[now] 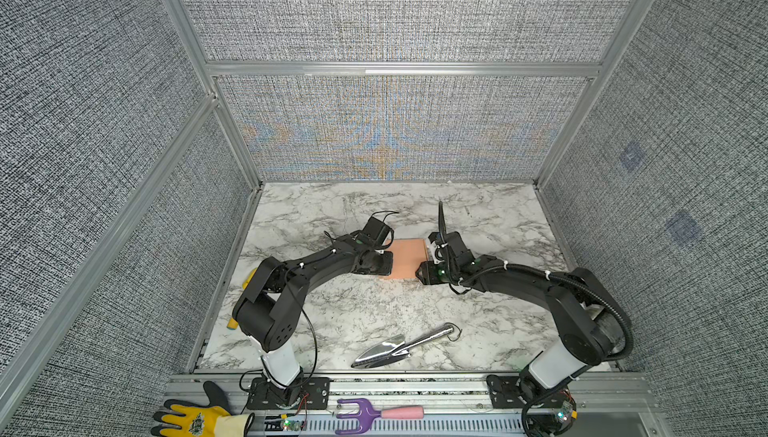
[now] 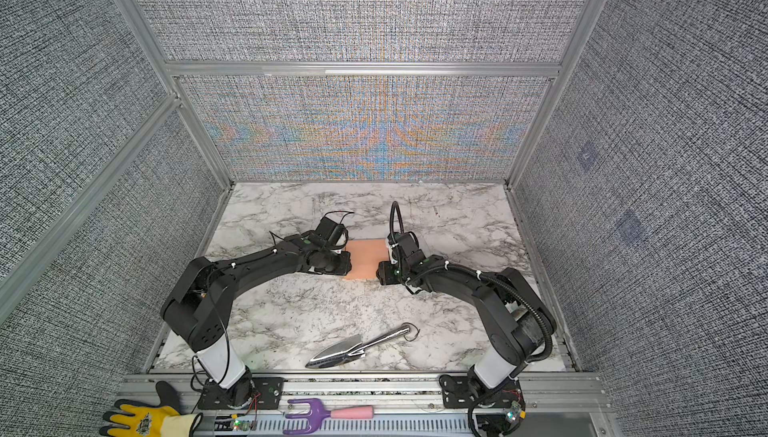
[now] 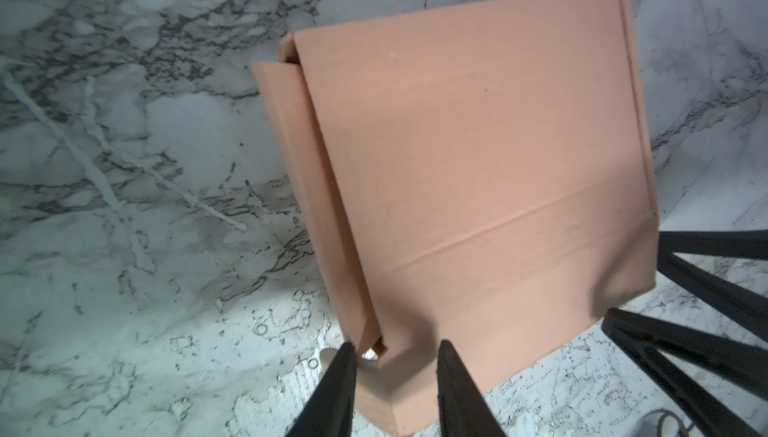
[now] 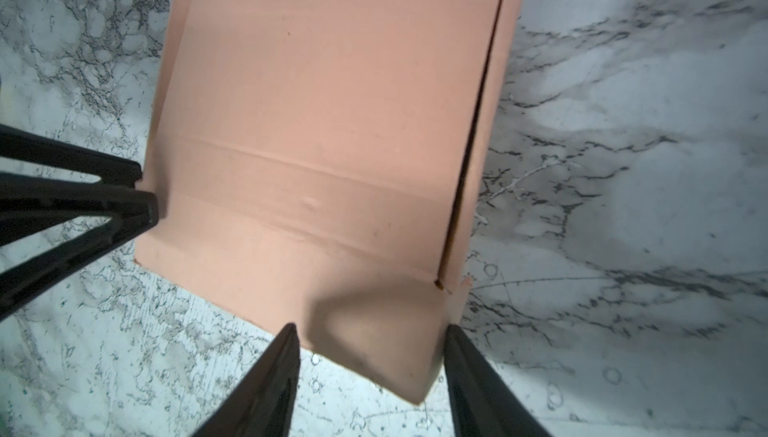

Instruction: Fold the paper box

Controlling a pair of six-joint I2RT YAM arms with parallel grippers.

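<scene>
The salmon-pink paper box lies folded shut in the middle of the marble table, between my two grippers. My left gripper is at its front left corner; the corner fills the gap and both fingers touch cardboard. My right gripper straddles the front right corner with its jaws apart, and bare table shows between one finger and the box. A side flap stands slightly off the box wall in both wrist views. Each wrist view also shows the other gripper's fingers at the box edge.
A shiny metal trowel lies near the table's front edge. A yellow object sits partly hidden behind the left arm. On the front rail, off the table, are a yellow glove and a purple hand fork. Fabric walls enclose three sides.
</scene>
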